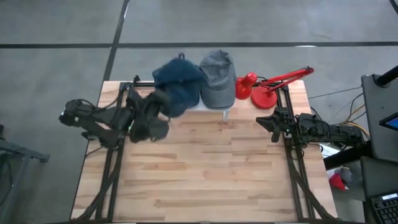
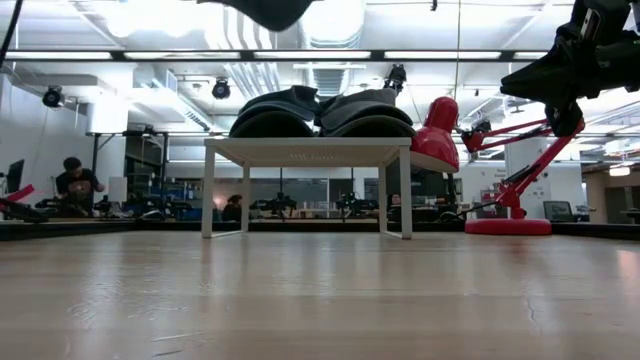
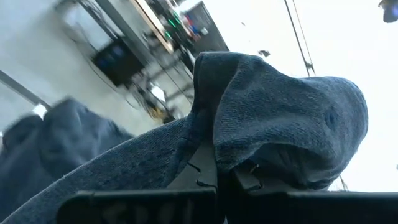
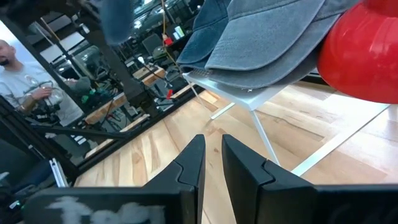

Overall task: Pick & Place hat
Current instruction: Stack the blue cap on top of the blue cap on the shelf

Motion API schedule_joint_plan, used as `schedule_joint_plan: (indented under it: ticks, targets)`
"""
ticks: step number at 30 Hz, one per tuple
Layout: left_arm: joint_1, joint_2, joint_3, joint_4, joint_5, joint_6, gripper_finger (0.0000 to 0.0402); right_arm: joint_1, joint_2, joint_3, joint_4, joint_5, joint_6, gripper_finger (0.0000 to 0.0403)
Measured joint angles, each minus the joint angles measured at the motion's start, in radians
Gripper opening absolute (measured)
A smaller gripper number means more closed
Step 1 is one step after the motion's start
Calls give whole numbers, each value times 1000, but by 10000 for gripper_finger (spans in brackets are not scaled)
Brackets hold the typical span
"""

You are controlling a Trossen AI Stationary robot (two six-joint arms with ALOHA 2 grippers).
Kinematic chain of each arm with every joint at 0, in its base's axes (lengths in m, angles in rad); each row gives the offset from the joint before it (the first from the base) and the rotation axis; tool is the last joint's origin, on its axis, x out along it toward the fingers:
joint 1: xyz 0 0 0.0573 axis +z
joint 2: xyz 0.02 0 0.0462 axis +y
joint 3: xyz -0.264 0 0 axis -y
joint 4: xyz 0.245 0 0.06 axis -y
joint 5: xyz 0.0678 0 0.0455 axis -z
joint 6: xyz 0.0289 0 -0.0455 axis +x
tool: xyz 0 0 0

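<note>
My left gripper (image 1: pixel 163 102) is shut on a blue cloth hat (image 1: pixel 178 84), held high above the table's far left part. The hat shows only at the top edge of the low view (image 2: pixel 265 10). A dark blue hat (image 2: pixel 272 112) and a grey cap (image 1: pixel 217 78) rest side by side on a small white stand (image 2: pixel 305 150). In the high view the held hat covers most of the dark blue one. My right gripper (image 4: pixel 211 162) is empty, its fingers nearly together, at the table's right side (image 1: pixel 273 121), well apart from the hats. My left gripper pinches a fold of the blue hat's cloth (image 3: pixel 208 146) between its two fingers. The cloth bulges over and around the fingertips (image 3: pixel 245 177), so I cannot tell which part of the hat it is. The hat is lifted clear of the table and stand.
A red desk lamp (image 1: pixel 267 87) stands at the far right, just beside the stand; it also shows in the low view (image 2: pixel 500 150). The wooden table top (image 1: pixel 205 168) lies bare in front of the stand. People show in the room beyond the table (image 4: pixel 25 74).
</note>
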Motion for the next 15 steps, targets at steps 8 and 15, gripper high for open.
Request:
schedule_joint_plan:
  ticks: [8, 15]
  targets:
    - [179, -7, 0, 17, 29, -63, 0, 0, 0, 0, -1, 0, 0, 52]
    - [284, 14, 0, 116, 33, -83, 0, 0, 0, 0, -1, 0, 0, 52]
